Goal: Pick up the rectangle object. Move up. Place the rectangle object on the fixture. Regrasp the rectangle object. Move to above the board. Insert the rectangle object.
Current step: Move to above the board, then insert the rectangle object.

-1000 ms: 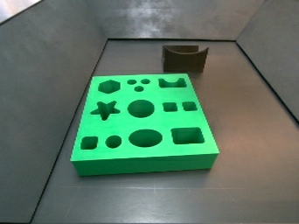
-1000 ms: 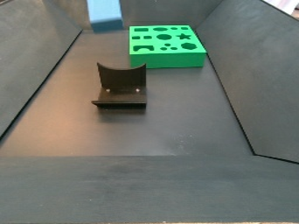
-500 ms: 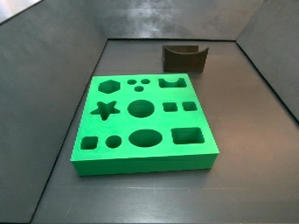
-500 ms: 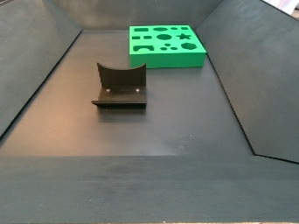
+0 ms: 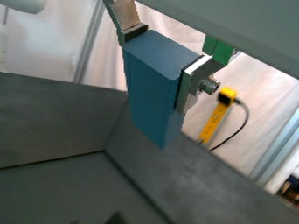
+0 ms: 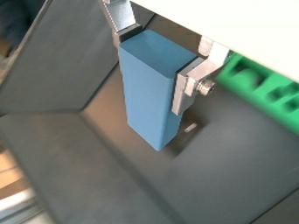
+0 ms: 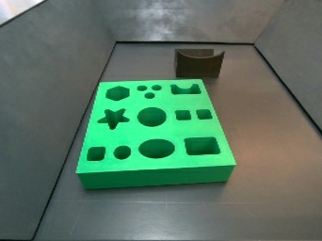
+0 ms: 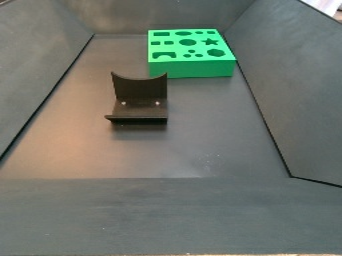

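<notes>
Gripper (image 6: 158,54): silver plate fingers clamped on small matte blue-grey rectangular block (image 6: 149,92), w/ block hanging lengthwise, out of both side views. Dark notched fixture (image 8: 135,97): bare, mid-floor. Bright green cutout board (image 7: 153,130): untouched. Next: lower block square into notch; keep vertical.

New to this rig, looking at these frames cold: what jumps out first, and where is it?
The large bright green slab with star, hexagon, circle and square cutouts dominates the dark floor in both side views, with the dark notched fixture standing apart from it. In both wrist views, the light blue-grey rectangular block hangs clamped between the gripper's silver fingers, clear of the floor. The gripper itself is outside both side views.
</notes>
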